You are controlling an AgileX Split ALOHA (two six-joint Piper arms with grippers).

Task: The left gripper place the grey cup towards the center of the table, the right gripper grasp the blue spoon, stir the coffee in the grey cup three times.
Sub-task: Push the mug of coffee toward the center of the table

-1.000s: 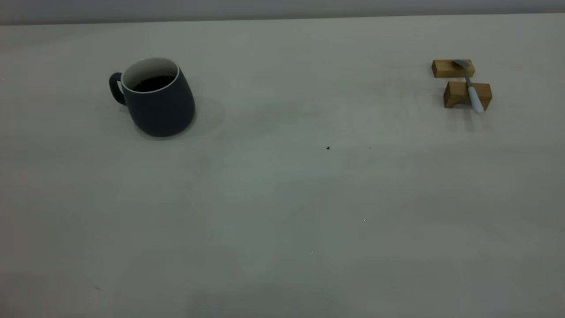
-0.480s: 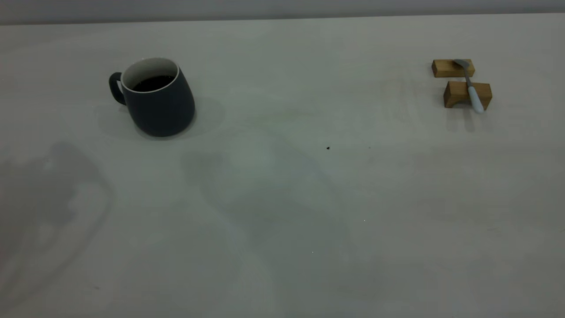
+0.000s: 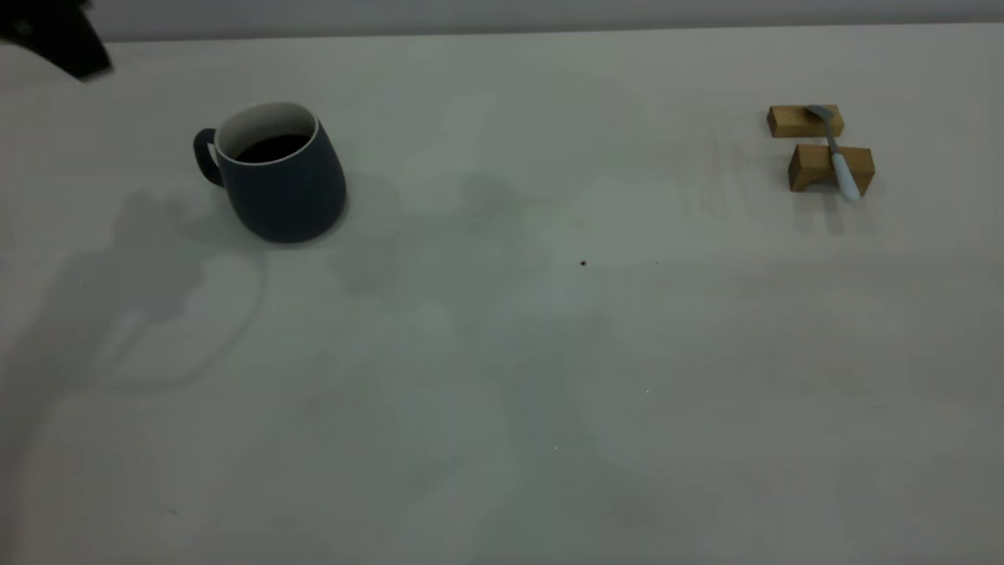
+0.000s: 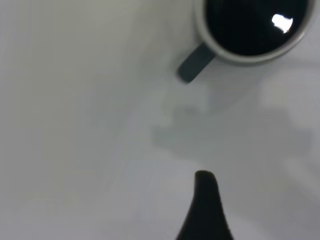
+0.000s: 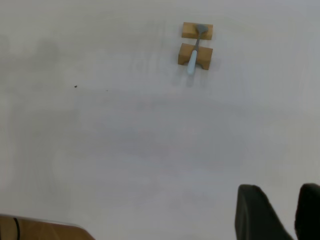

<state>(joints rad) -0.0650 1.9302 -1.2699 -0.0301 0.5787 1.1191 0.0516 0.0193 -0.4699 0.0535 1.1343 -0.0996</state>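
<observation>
Now a black bit of the left arm [image 3: 55, 35] peeks in at the far left corner of the outside view, where a second ago nothing showed; a big shadow has also slid across the table [image 3: 502, 353] toward the cup.

Nothing else has moved; the grey cup [image 3: 278, 174] stands upright on the left side of the table, well away from the middle, with the coffee [image 3: 272, 147] dark and flat inside; the blue spoon [image 3: 838, 157] lies across two small wooden blocks [image 3: 820, 145] far off on the right.

I think this is the very first step, the left arm coming in for the cup; nothing is held yet. Next, the left gripper [image 4: 205, 210] needs to come down beside the cup, take hold of it, and carry it gently so the coffee does not spill.

From the left wrist you look straight down into the cup [image 4: 200, 62], with its handle pointing toward one dark finger [image 4: 205, 195] that is near but not touching; only that one finger shows, so I cannot tell how the jaws stand. From the right wrist you see the right gripper [image 5: 282, 212] with its two fingers [image 5: 255, 212] a little apart, holding nothing, well away from the spoon [image 5: 195, 50]; the outside view does not show this gripper at all.
</observation>
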